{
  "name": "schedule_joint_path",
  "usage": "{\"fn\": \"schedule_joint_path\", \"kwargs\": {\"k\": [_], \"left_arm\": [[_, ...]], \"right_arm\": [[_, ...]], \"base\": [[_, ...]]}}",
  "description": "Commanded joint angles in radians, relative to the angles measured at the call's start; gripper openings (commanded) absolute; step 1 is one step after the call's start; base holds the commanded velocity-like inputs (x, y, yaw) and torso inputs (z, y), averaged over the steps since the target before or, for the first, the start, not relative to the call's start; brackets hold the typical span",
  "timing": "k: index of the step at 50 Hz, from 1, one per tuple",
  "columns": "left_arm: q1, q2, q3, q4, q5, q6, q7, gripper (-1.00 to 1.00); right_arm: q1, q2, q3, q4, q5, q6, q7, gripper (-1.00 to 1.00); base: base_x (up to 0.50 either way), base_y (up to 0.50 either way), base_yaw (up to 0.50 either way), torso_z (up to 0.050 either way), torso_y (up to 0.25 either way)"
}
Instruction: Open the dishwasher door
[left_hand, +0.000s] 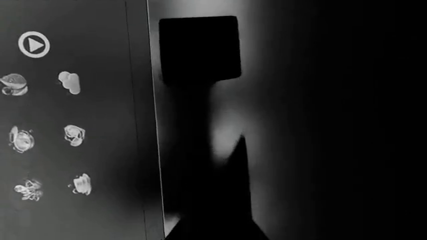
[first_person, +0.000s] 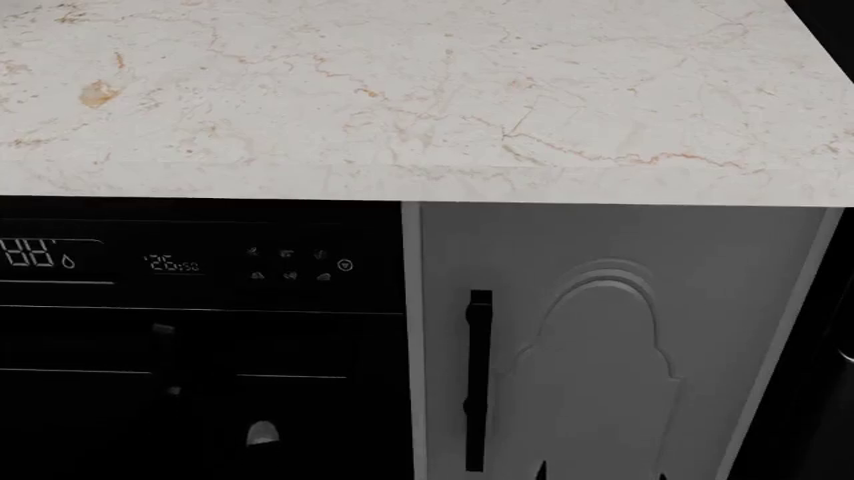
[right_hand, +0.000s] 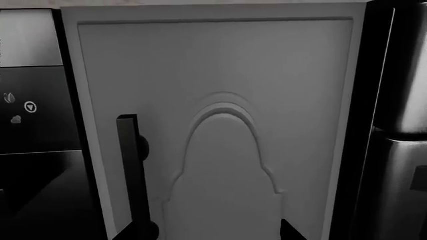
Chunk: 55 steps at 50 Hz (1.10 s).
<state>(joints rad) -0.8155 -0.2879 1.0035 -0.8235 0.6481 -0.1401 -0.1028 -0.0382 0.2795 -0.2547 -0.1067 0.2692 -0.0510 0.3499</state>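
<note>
The dishwasher door (first_person: 200, 340) is a glossy black front under the counter, with a white "88" display and small touch icons. It sits flush and looks shut. Its icon panel fills one side of the left wrist view (left_hand: 67, 125) and an edge of the right wrist view (right_hand: 33, 125). My left gripper (left_hand: 217, 230) shows only as one dark wedge near the door's right edge, merged with the door's own black handle (left_hand: 200, 50). My right gripper (right_hand: 212, 232) is open and empty, facing the pale grey cabinet door (right_hand: 220, 100). Its fingertips (first_person: 541, 470) peek in low in the head view.
A marble countertop (first_person: 400, 90) overhangs the fronts. The grey arched-panel cabinet door (first_person: 601, 330), with its black bar handle (first_person: 478, 380), stands right of the dishwasher. A steel appliance (right_hand: 400, 150) stands beyond the cabinet's far side.
</note>
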Motion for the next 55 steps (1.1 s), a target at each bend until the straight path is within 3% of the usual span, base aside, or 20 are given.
{"fn": "schedule_joint_path", "kwargs": {"k": [1,19,55], "left_arm": [[0.018,-0.025,0.04,0.048,-0.035,-0.027,0.028,-1.0],[0.231,-0.21,0.012,0.534,-0.02,-0.251,0.202,-1.0],[0.499,-0.328,-0.026,0.933,0.007,-0.516,0.269,-1.0]], "right_arm": [[0.003,0.004,-0.004,-0.009,0.003,0.006,0.004,1.0],[0.0,0.004,-0.011,-0.002,0.007,-0.009,0.007,1.0],[0.0,0.014,-0.002,0.006,0.014,-0.034,0.025,1.0]], "base": [[0.0,0.0,0.0,0.0,0.0],[0.0,0.0,0.0,0.0,0.0],[0.0,0.0,0.0,0.0,0.0]]}}
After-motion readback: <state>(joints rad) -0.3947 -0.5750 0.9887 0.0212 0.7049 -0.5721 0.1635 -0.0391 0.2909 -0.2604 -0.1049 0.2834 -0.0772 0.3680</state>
